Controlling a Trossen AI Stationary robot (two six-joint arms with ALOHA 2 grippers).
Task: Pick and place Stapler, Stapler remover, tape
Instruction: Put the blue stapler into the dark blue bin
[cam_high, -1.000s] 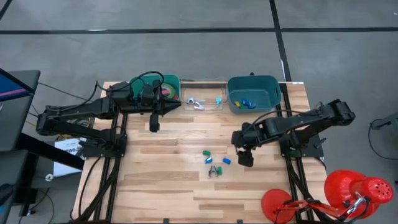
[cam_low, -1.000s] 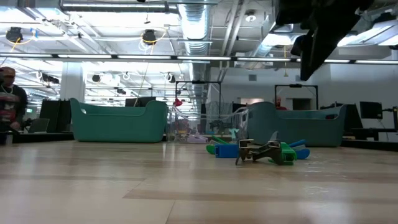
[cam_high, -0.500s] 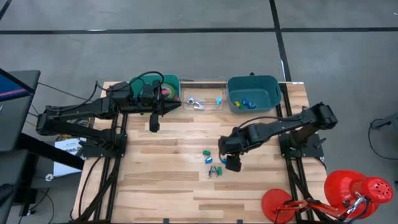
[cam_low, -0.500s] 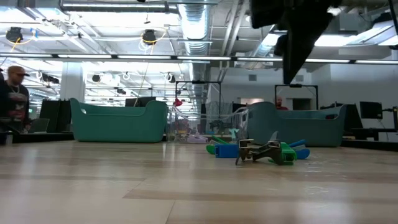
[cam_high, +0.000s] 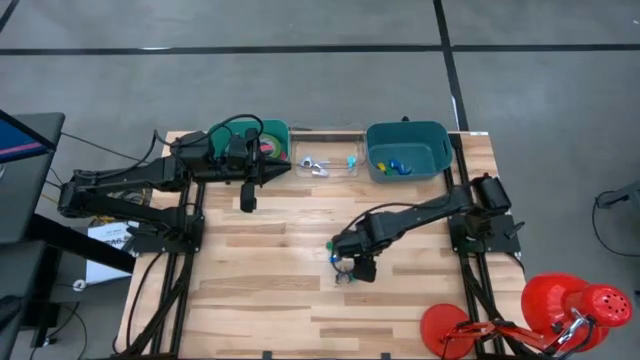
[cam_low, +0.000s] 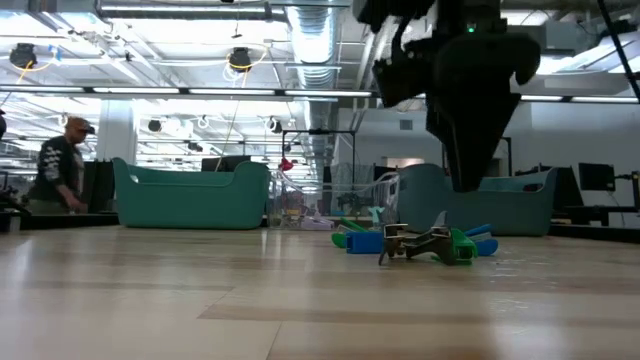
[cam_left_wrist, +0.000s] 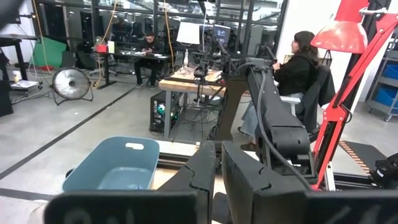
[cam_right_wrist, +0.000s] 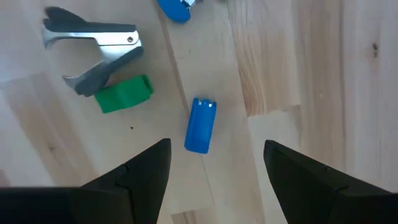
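My right gripper (cam_high: 358, 268) hangs over the middle of the wooden table (cam_high: 260, 300), directly above the small cluster of loose pieces, with its fingers (cam_right_wrist: 146, 171) spread wide and nothing between them. In the right wrist view, a small blue stapler (cam_right_wrist: 200, 125) lies flat on the boards, centred in the gap between the two fingers and apart from both. Just beside it lie a green stapler (cam_right_wrist: 124, 94) and a grey metal staple remover (cam_right_wrist: 94, 51); the remover touches the green piece. A second blue piece (cam_right_wrist: 175, 9) lies near the edge of that view, only partly seen.

In the low view my right gripper (cam_low: 468, 175) is above the table top, not touching it, with the staple remover (cam_low: 412, 243) and the coloured pieces on the boards just below and in front of it.

My left gripper (cam_high: 247, 199) waits near the far left part of the table, beside the green bin (cam_high: 277, 133), fingers pressed together and holding nothing. Tape rolls (cam_high: 268, 147), green and pinkish red, lie in that green bin. A clear tray (cam_high: 325, 130) stands between it and a teal bin (cam_high: 405, 133), which holds a few small coloured pieces.

A person (cam_low: 62, 168) stands in the room beyond the table.
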